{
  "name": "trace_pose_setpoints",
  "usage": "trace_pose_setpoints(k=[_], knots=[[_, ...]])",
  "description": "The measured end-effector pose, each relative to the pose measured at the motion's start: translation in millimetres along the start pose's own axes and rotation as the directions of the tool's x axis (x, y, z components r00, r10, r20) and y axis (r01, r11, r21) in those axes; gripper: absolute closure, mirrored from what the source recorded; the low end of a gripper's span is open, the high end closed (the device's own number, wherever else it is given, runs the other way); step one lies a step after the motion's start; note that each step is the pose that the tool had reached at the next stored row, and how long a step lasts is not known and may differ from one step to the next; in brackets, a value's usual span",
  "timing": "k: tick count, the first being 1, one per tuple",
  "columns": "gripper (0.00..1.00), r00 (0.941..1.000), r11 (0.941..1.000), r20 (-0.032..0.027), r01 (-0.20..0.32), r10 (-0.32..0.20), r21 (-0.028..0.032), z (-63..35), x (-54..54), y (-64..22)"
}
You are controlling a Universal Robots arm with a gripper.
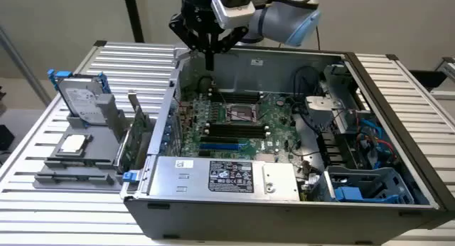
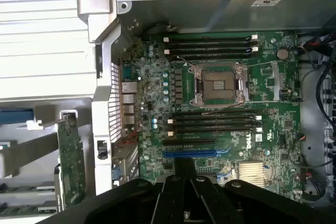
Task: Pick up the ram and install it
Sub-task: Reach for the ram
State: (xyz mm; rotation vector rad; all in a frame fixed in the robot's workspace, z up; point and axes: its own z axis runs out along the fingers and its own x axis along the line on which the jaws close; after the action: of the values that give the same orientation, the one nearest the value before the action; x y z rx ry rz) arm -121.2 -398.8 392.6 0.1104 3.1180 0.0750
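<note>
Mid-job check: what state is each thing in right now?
Grey computer case: side open.
Black gripper: shut, over the case's far edge.
Black memory slots: empty.
Silver processor socket: empty.
Grey hard drive: upright outside the case.
Green expansion card: upright outside the case.
Square silver processor chip: flat outside the case.

1. Back wall (image 1: 64, 17): plain pale beige, matte.
2. Thin black pole (image 1: 132, 14) stands upright in front of wall, twd exterior view's left.
3. Grey slanted bar (image 1: 16, 57) at that view's far left edge.
4. Table (image 1: 405, 102): ribbed pale metal slats, dark caps at back corners.
5. Floor (image 1: 21, 113) past table's left edge: pale.
6. Light: soft, even; slight sheen on slats, shadows faint.
</note>
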Motion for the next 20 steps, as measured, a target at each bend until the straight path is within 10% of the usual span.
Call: trace_pose_setpoints(k=[15, 20], knots=[[1.0, 1.0, 1.0, -0.0001, 0.0, 0.0, 0.0002, -0.1, 0.2, -0.6], [1.0, 1.0, 1.0, 0.0, 0.0, 0.0, 0.0, -0.7, 15.5, -8.7]])
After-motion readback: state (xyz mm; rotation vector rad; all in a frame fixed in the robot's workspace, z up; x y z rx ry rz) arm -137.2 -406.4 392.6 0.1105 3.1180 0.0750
